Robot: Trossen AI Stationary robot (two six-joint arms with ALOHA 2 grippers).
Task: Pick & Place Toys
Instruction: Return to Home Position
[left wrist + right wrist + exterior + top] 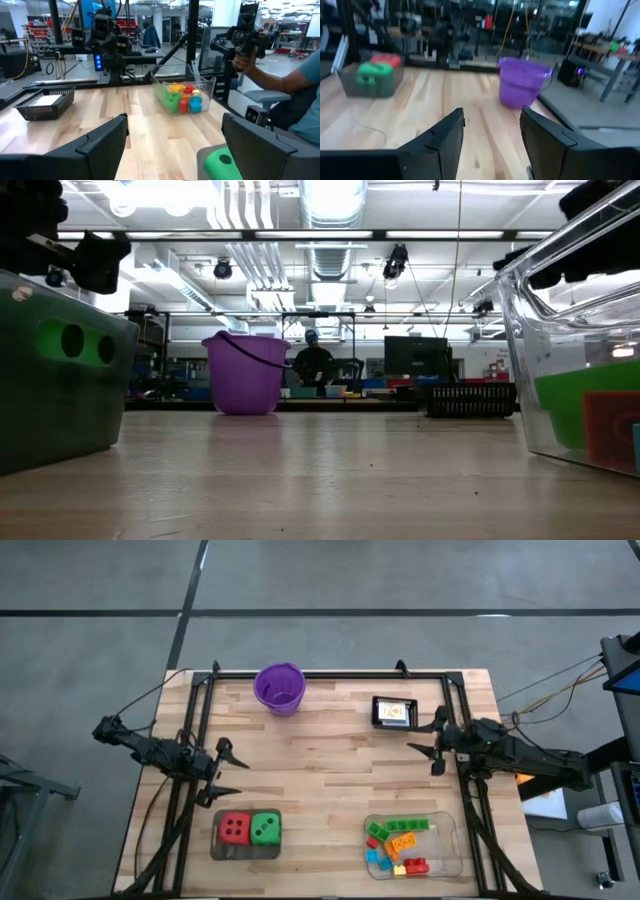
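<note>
High view, red dice (235,828) and green dice (265,829) side by side in grey tray (245,853), left tool (241,778) released, right tool (430,744) released.

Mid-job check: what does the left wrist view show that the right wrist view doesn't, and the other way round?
Only the left wrist view: the bricks in the clear tray, the black mesh basket, and a person's hand beyond the table. Only the right wrist view: the purple cup and the red die. Both: the wooden table, the green die, and an open pincer in front, the left pincer and the right pincer.
</note>
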